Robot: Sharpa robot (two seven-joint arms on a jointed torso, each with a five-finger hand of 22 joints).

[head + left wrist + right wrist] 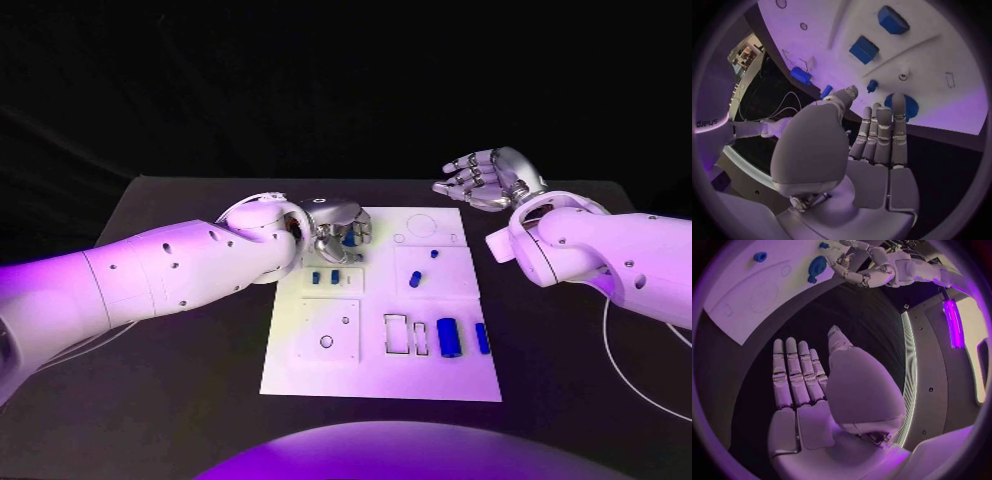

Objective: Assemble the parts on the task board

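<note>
The white task board [382,375] lies mid-table. My left hand [336,228] hovers over its far-left corner, fingers [882,130] straight and close together, holding nothing, tips close to a blue round disc [904,107]. Two small blue parts [326,278] sit just nearer than that hand. A blue peg [415,279] and a smaller one [434,253] lie mid-board. A thick blue cylinder [449,337] and a slimmer one [482,338] lie at the near right. My right hand [490,178] is raised off the board's far-right corner, its palm [811,405] bare and its fingers straight.
The black table [173,400] surrounds the board on all sides. Outlined recesses [404,333] and a square plate with holes [330,330] mark the board's near half. A thin cable [635,340] runs along my right arm.
</note>
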